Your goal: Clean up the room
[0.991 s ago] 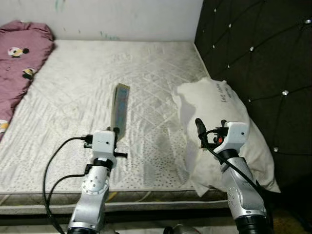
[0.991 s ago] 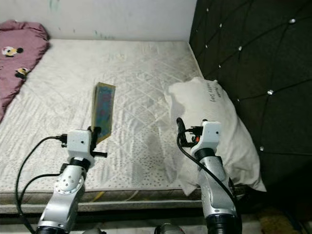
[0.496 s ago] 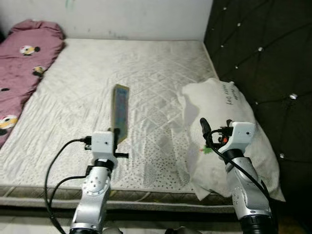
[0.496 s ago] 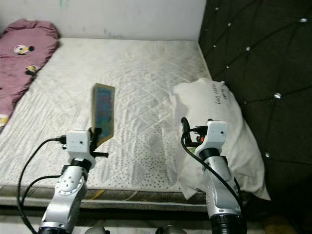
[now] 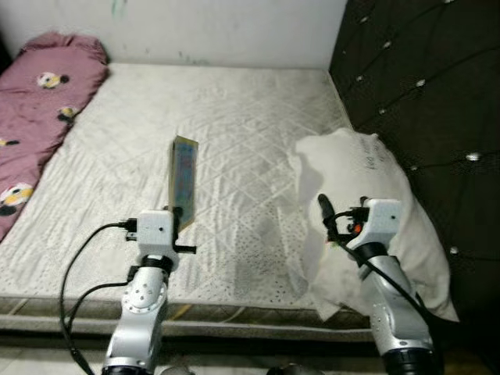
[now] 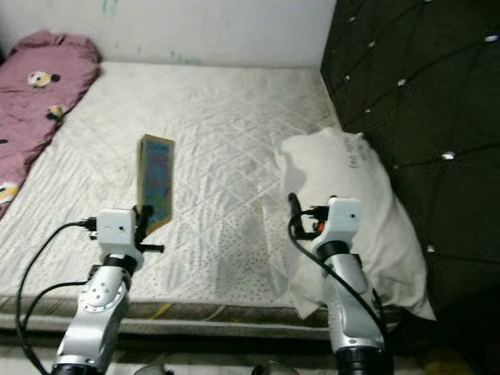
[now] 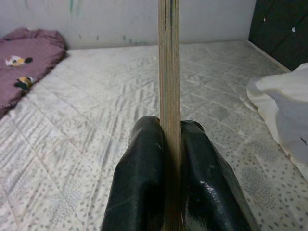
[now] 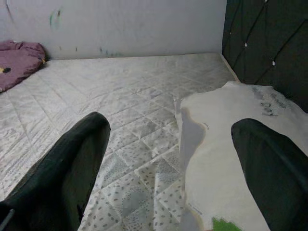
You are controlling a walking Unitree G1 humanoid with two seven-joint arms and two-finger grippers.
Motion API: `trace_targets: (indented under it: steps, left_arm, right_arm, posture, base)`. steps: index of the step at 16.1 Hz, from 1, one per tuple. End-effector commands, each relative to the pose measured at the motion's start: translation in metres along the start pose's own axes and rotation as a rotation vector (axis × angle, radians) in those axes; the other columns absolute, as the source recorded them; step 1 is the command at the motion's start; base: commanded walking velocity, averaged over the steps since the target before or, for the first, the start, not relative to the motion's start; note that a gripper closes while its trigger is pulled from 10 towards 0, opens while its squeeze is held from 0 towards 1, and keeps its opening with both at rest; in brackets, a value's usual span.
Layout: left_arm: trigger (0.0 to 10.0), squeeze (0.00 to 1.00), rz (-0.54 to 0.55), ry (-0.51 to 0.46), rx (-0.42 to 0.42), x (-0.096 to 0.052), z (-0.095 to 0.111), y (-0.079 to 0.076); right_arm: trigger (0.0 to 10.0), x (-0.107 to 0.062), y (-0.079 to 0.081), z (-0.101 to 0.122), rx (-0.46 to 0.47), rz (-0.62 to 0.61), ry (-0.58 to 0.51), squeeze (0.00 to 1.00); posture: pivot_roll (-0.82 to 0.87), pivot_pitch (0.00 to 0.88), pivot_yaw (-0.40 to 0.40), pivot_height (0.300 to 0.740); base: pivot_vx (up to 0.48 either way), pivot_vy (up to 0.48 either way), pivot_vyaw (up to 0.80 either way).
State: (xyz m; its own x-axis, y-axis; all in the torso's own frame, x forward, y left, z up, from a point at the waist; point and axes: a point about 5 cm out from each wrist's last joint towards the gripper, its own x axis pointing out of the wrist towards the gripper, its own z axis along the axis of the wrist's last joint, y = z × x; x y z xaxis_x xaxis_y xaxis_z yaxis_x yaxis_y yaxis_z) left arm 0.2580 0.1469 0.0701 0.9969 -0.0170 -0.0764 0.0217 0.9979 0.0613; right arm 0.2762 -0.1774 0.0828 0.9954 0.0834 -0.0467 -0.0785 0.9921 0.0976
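View shifted slightly; left gripper (image 7: 166, 144) still clamps one thin upright book (image 5: 182, 178); right gripper (image 8: 168, 159) wide open nr one white pillow (image 5: 375, 203).

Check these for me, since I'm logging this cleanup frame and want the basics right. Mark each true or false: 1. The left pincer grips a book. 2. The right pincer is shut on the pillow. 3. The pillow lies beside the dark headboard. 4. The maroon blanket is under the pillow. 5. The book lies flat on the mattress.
1. True: the left pincer is clamped on a thin book.
2. False: the right pincer is open, above the white pillow.
3. True: the pillow sits against the dark headboard.
4. False: the maroon blanket is at the mattress's far-left side.
5. False: the book is held upright above the mattress.
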Motion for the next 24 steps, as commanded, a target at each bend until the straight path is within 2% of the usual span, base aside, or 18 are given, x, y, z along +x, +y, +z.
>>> trace_targets:
  steps: [1, 4, 6, 7, 8, 14, 19, 24]
  left_arm:
    - [10.0, 0.00, -0.017, -0.038, -0.014, 0.0018, 0.0088, -0.0067]
    - [10.0, 0.00, -0.016, -0.036, -0.015, 0.0014, 0.0086, -0.0066]
    - [10.0, 0.00, -0.027, -0.042, -0.061, -0.0004, 0.0087, -0.0073]
    - [10.0, 0.00, -0.015, -0.043, -0.047, -0.0014, 0.0088, -0.0064]
    - [10.0, 0.00, -0.014, -0.032, -0.072, -0.0019, 0.0075, -0.0064]
    - [10.0, 0.00, -0.007, -0.026, -0.061, -0.0037, 0.0058, -0.0045]
    - [10.0, 0.00, 0.022, 0.003, -0.092, -0.0080, 0.0004, 0.0009]
    - [10.0, 0.00, -0.006, -0.006, -0.104, -0.0080, 0.0034, -0.0006]
  right_arm:
    - [10.0, -0.0006, -0.0042, 0.0047, -0.013, -0.019, -0.010, 0.00]
    - [10.0, -0.0005, -0.0045, 0.0047, -0.013, -0.017, -0.008, 0.00]
    - [10.0, -0.0011, -0.0050, 0.0043, -0.015, -0.018, -0.003, 0.00]
    - [10.0, -0.0021, -0.0048, 0.0032, -0.014, -0.018, 0.000, 0.00]
    - [10.0, -0.0028, -0.0045, 0.0027, -0.014, -0.017, 0.002, 0.00]
    - [10.0, -0.0042, -0.0034, 0.0003, -0.013, -0.010, 0.015, 0.00]
    - [10.0, -0.0089, -0.0043, -0.0017, -0.010, -0.002, 0.023, 0.00]
    - [10.0, -0.0074, -0.0045, 0.0002, -0.013, -0.006, 0.020, 0.00]
  posture:
    - [-0.06, 0.033, -0.011, 0.740]
    - [-0.06, 0.035, -0.011, 0.740]
    - [-0.06, 0.038, -0.011, 0.740]
    - [-0.06, 0.040, -0.012, 0.740]
    - [-0.06, 0.043, -0.012, 0.740]
    - [-0.05, 0.040, -0.020, 0.740]
    - [-0.05, 0.053, -0.027, 0.740]
    - [-0.05, 0.062, -0.028, 0.740]
  base:
    - [0.000, -0.349, 0.00]
    - [0.000, -0.349, 0.00]
    - [0.000, 0.000, 0.00]
    - [0.000, 0.000, 0.00]
    - [0.000, 0.000, 0.00]
    - [0.000, 0.000, 0.00]
    - [0.000, 0.000, 0.00]
    - [0.000, 0.000, 0.00]
